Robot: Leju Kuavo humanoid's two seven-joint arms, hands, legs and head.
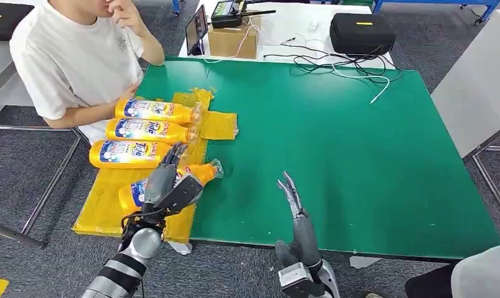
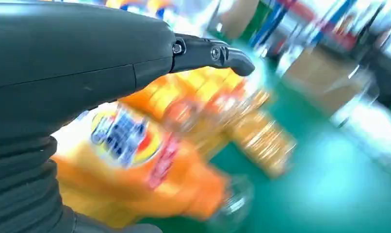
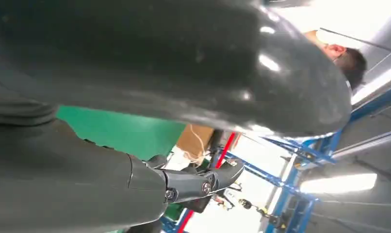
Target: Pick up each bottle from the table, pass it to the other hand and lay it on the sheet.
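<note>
Grey carpet surrounds a green-topped table (image 1: 334, 155) with a crinkled yellow plastic sheet (image 1: 105, 208) draped over its near-left corner, beside a seated person in a white shirt (image 1: 74, 59). Three orange detergent bottles with blue-and-red labels lie side by side on the sheet (image 1: 153, 110) (image 1: 147, 131) (image 1: 126, 154), long axes running across the table, clear caps toward its middle. A fourth orange bottle (image 1: 201, 172) lies nearest the robot, at the sheet's edge, its clear cap pointing out over the green and slightly away. The left hand (image 1: 170, 183) hovers open above this bottle's body, not gripping it; the left wrist view is blurred. The right hand (image 1: 292, 195) hovers above the green top, fingers straight, holding nothing. These bottles look full, so fairly heavy, with smooth, rigid plastic likely to slip; the broad labelled body seems the safest hold, not the narrow neck
</note>
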